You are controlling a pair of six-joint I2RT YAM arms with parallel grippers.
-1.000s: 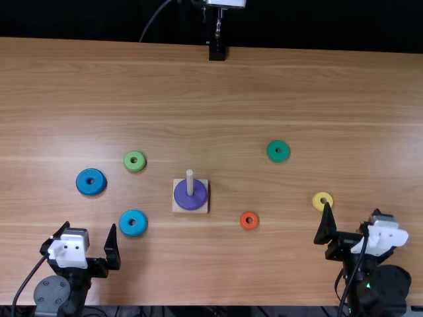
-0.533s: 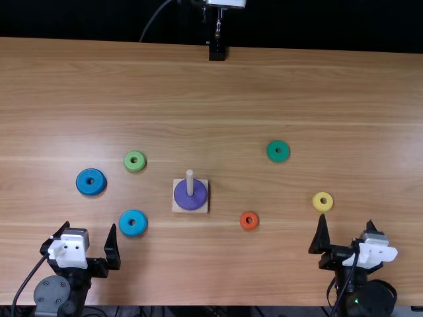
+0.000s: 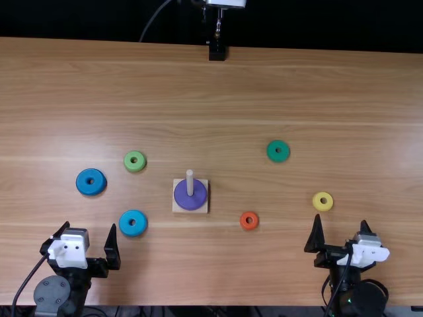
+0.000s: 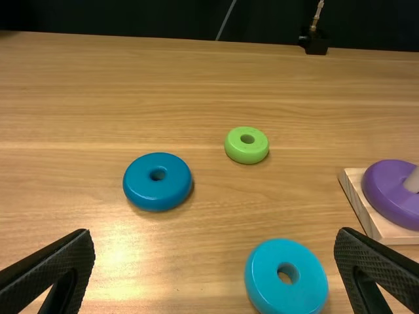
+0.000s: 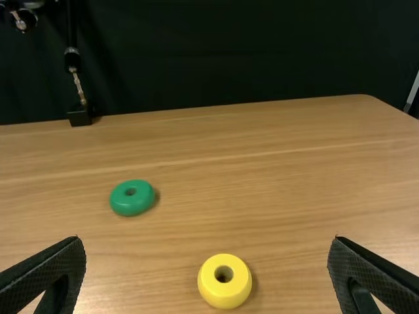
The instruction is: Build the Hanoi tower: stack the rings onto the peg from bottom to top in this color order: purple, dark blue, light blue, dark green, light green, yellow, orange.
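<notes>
At 12 o'clock from the left tool (image 3: pixel 90 224), with 12 taken toward the far edge of the worktop (image 3: pixel 218 271), lies the dark blue ring (image 3: pixel 91 189). It rests flat, a short way beyond the fingertips. The left tool is empty, its two fingers apart. At 3 o'clock, just beside the inboard fingertip, is the light blue ring (image 3: pixel 133 232); at 1 o'clock, farther out, the light green ring (image 3: pixel 135 169). At 2 o'clock stands the peg (image 3: pixel 190 181), upright on its wooden base (image 3: pixel 176 209), with the purple ring (image 3: pixel 192 202) seated around it.

Dark blue is judged the next ring. Required path: advance toward 12, grasp, lift, then transfer toward 3 o'clock to the peg. Caution: a drift toward 3 on approach could nudge the light blue ring or select the wrong blue.

The right tool (image 3: pixel 340 218), also empty with its fingers apart, is well apart from dark blue, which lies at about 9 o'clock from it. Its nearest ring is yellow (image 3: pixel 322 209), between 10 and 11 o'clock. Assign this pick to the left tool.
</notes>
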